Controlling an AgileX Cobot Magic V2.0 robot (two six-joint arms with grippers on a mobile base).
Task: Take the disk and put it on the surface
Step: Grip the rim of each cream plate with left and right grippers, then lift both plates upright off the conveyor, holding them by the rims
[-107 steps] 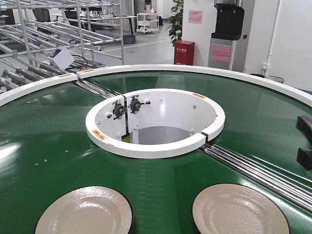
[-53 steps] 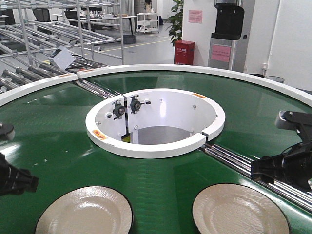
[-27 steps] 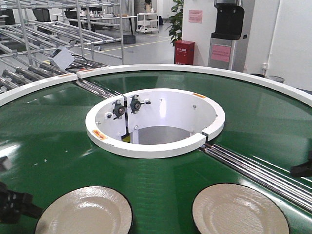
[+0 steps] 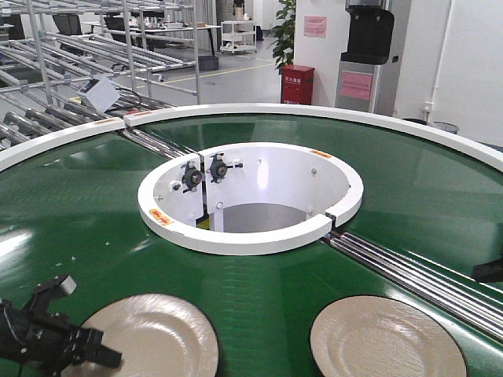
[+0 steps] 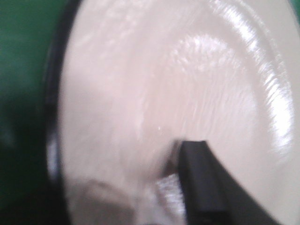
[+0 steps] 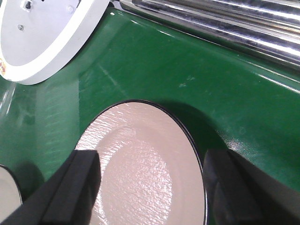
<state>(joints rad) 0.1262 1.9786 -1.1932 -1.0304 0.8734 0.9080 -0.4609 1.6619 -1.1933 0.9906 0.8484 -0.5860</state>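
Two beige disks with dark rims lie on the green belt, the left disk and the right disk. My left gripper is at the left disk's left rim. In the blurred left wrist view that disk fills the frame, with one black finger lying over it and the other finger hidden. My right gripper hangs open above the right disk, its fingers either side of it. Only its tip shows in the front view. The dark metal surface is out of view.
The green ring belt runs between a white inner ring around a central well and a white outer rim. Steel rollers cross the belt at the right. Racks and a water dispenser stand behind.
My left gripper has come in from the lower left edge to the left disk's rim, and that disk has shifted slightly right. The right arm has dropped almost out of the front view.
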